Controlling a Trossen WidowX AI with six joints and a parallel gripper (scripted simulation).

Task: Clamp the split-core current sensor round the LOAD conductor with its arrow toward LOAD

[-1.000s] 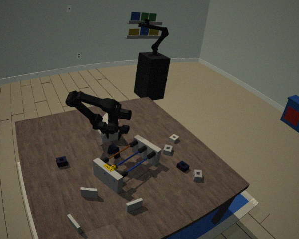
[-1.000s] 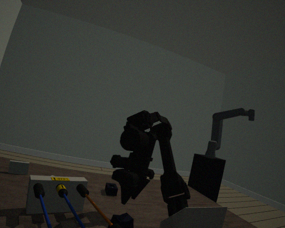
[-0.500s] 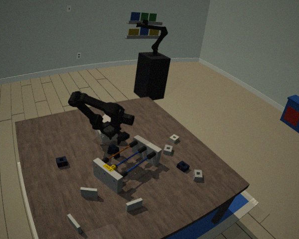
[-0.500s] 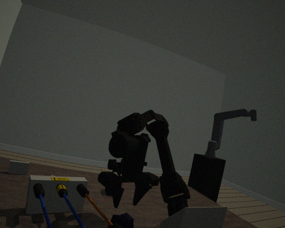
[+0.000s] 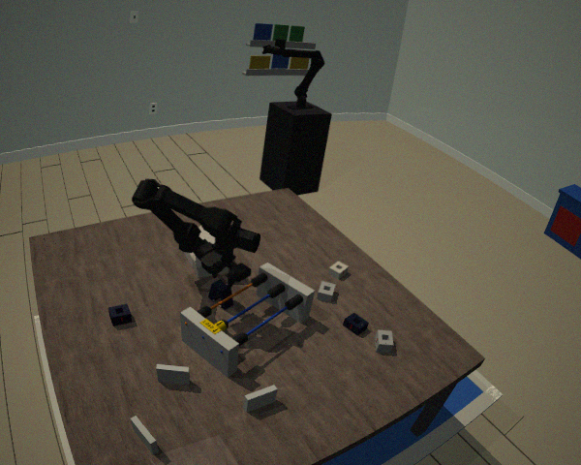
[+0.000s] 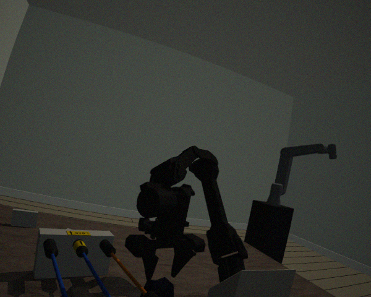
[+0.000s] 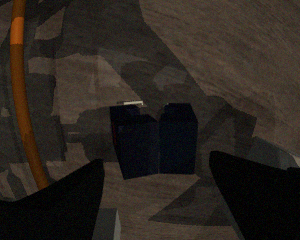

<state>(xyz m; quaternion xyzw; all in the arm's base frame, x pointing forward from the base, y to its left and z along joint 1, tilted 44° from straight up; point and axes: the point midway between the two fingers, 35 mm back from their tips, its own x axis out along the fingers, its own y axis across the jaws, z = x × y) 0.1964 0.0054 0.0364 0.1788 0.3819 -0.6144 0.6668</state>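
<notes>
Two dark halves of open sensor (image 5: 220,290) (image 6: 159,285) (image 7: 155,142) stand on bench (image 5: 95,270) (image 6: 7,214) (image 7: 230,55) beside orange conductor (image 5: 233,294) (image 6: 128,270) (image 7: 19,90), ungripped; gripper (image 5: 229,288) (image 6: 160,277) (image 7: 158,163) parted wide, empty. Grasping, fitting round LOAD conductor (image 5: 251,308) (image 6: 94,271), latching, release all remain.

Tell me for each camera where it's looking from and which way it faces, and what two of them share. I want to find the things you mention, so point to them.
Top: high over one side of the table (image 5: 106,264), looking slantwise down; most of the arm and the jaws show.
Exterior: low, near table height, looking across past the conductors to a wall; the arm shows side-on, jaws (image 6: 161,271) parted.
Wrist: on the arm, looking between the jaws at the open dark blue sensor (image 7: 157,142); only the two dark fingertips show.
Top and exterior share the yellow LOAD label (image 5: 211,326) (image 6: 78,233).
</notes>
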